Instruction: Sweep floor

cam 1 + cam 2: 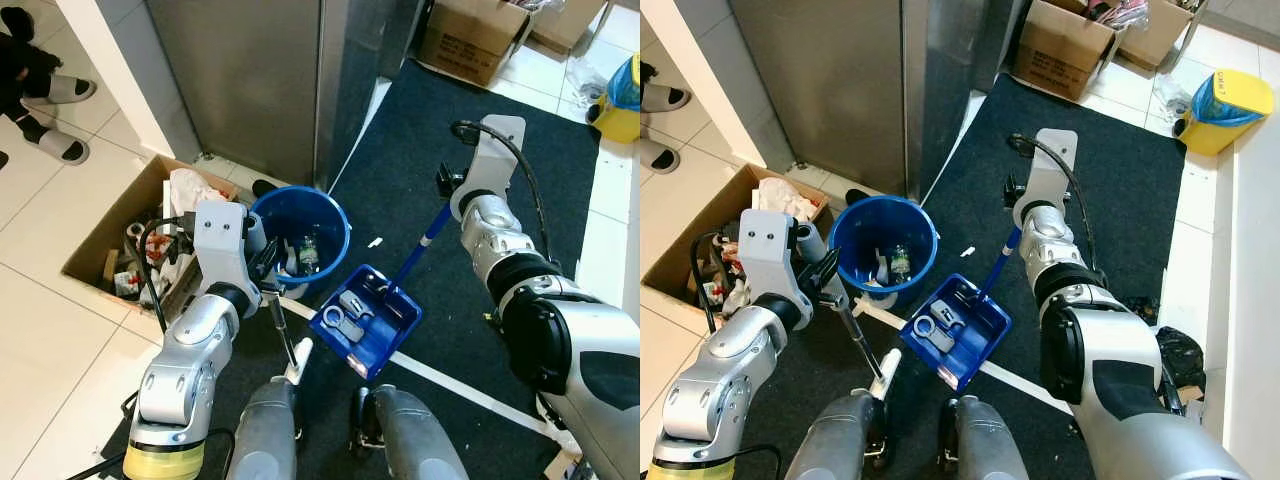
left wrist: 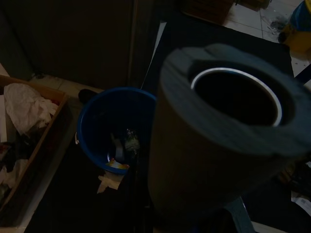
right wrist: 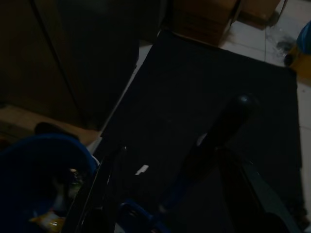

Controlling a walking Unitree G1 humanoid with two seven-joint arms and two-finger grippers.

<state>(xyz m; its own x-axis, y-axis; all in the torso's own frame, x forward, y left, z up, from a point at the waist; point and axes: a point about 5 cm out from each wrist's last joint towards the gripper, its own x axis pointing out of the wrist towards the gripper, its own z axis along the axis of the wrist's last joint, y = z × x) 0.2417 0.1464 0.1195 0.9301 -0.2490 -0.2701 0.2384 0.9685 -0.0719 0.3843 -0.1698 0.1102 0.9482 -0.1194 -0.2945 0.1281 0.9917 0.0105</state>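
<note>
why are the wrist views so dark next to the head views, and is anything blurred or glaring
Left and right eye views: evenly lit and sharp, with mild glare on the white tiles and a bright spot on the blue dustpan. Left wrist view: underexposed, a big out-of-focus dark cylinder close to the lens, the blue bucket dim. Right wrist view: darkest, the black mat barely readable, only the far tiles bright.

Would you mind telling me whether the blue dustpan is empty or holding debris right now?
Holding debris. The blue dustpan has a few pale grey pieces lying in its tray, one ring-shaped, as it sits on the dark mat beside the blue bucket.
</note>
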